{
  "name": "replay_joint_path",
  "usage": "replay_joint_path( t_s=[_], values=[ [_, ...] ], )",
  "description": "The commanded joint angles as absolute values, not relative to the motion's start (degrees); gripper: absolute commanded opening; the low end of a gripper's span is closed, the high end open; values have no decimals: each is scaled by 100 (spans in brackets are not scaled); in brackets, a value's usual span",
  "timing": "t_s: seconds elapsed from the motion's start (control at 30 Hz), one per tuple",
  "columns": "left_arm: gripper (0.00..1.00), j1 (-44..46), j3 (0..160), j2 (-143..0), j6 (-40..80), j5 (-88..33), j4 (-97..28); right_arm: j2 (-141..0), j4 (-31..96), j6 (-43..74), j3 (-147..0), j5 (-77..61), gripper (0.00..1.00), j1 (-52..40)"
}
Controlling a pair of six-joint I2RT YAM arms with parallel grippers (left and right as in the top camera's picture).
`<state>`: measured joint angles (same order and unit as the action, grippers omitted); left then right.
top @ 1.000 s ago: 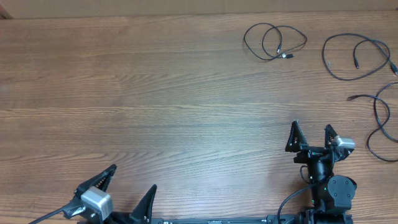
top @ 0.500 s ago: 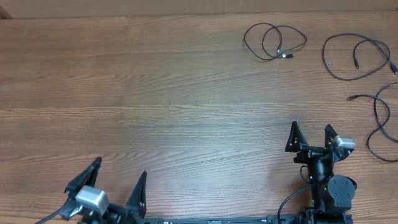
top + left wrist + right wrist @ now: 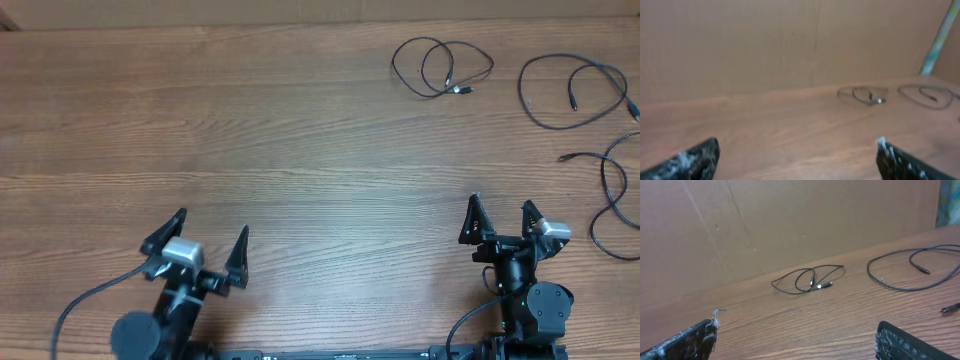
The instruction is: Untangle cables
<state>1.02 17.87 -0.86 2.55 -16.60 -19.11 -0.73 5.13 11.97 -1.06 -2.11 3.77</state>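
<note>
cables [image 3: 460, 89] well beyond (spread) jaws

The left gripper [image 3: 210, 225] and right gripper [image 3: 500, 205] each have two black, pointed, wedge-shaped fingers [image 3: 238, 260]. A small silver-grey block [image 3: 182, 250] sits on each wrist, with a round black joint housing [image 3: 133, 335] behind it. A green light [image 3: 522, 303] dots the right arm. A thin black cable [image 3: 70, 308] trails from the left arm toward 8 o'clock. Close up, the finger pads [image 3: 690, 340] show whitish scuffs.
</note>
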Motion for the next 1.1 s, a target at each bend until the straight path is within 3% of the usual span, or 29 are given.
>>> replay_joint_path(
  t_s=[0.0,0.23,0.57,1.07],
  values=[
    [100,67,1151,-27,126,-1590,-1417,-16,473,1192,-47,-158,100,388],
    [100,64,10,-27,130,-1135,189,-16,473,1192,-47,-158,100,388],
    [100,64,25,-23,189,652,-384,-16,473,1192,-47,-158,100,388],
    [100,56,27,-25,126,467,-403,-16,473,1190,-47,-158,100,388]
  ],
)
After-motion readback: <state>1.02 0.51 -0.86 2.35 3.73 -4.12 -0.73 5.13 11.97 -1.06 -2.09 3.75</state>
